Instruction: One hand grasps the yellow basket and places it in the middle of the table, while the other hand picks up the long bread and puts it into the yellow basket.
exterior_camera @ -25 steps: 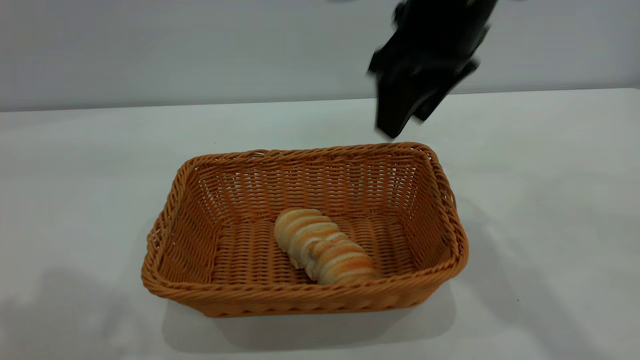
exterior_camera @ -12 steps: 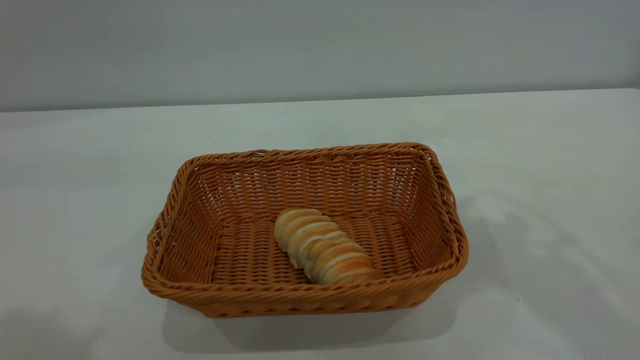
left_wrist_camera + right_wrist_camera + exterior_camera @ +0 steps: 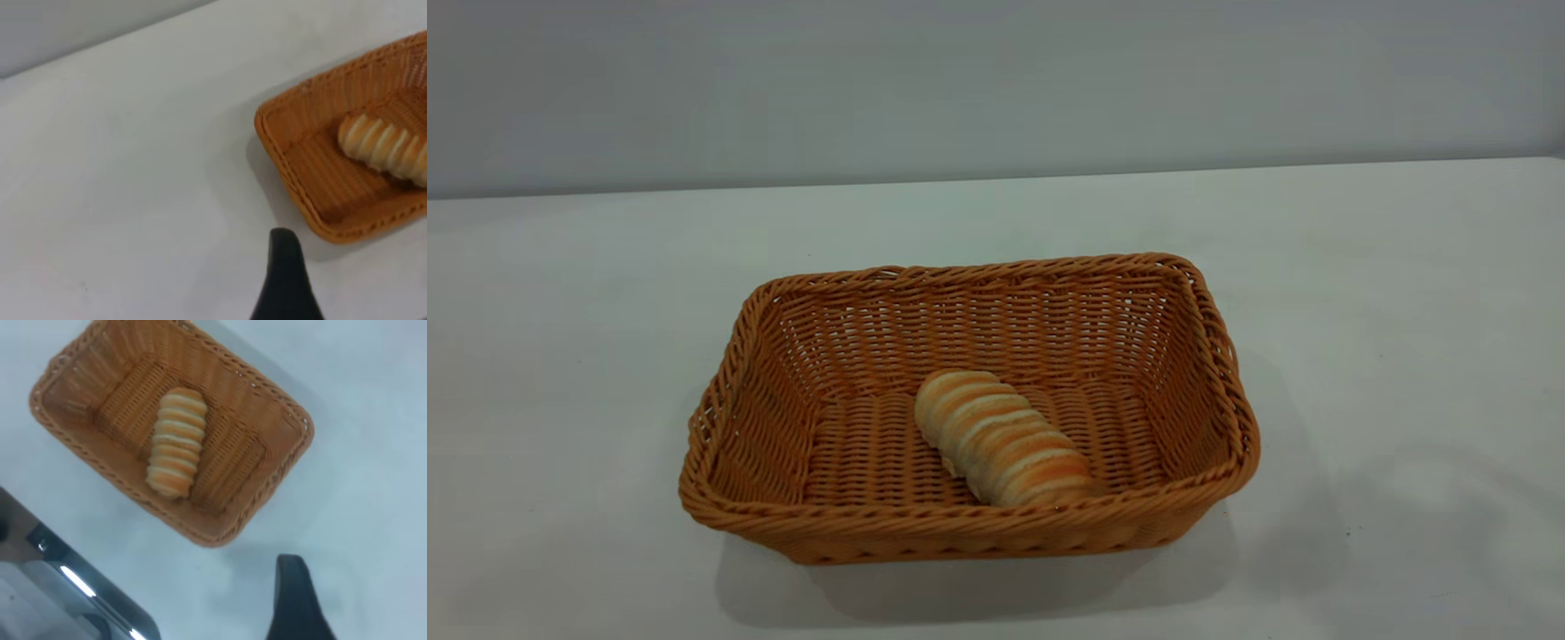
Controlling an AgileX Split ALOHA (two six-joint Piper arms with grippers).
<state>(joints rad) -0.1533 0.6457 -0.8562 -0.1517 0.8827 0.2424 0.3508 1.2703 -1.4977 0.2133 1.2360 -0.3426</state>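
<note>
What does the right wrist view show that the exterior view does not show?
Only the right wrist view shows a black finger of the right gripper and a silver-grey part at the frame's edge. Only the exterior view shows the grey wall behind the table. Both show the basket on the white table, with the bread lying on its floor, and nothing is touching them.

long bread (image 3: pixel 1000 437) in yellow basket (image 3: pixel 969 524), basket mid-table (image 3: pixel 560 356)
</note>
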